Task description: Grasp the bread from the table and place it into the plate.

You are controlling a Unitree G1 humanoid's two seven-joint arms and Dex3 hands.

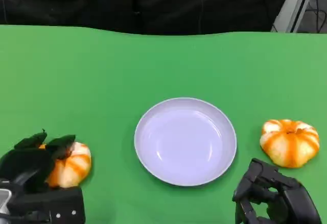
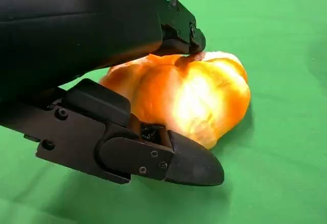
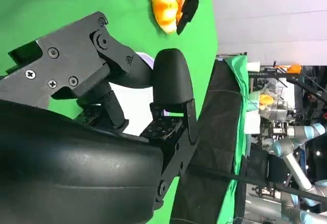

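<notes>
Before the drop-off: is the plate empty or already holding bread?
Empty. The plate shows bare white; one bread sits at the left hand, the other bread by the right hand.

Left robot hand grips; right robot hand hangs half-curled, holding nothing.

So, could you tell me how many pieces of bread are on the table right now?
2. One bread lies left of the plate, with the left hand around it; the other bread lies right of the plate, beyond the right hand.

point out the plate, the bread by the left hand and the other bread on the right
plate (image 1: 185, 141), head view, bare middle of its white bowl
bread by the left hand (image 1: 74, 164), head view, its striped side beside the left hand (image 1: 30, 157)
other bread (image 1: 289, 141), head view, centre of its orange-and-white top
</notes>
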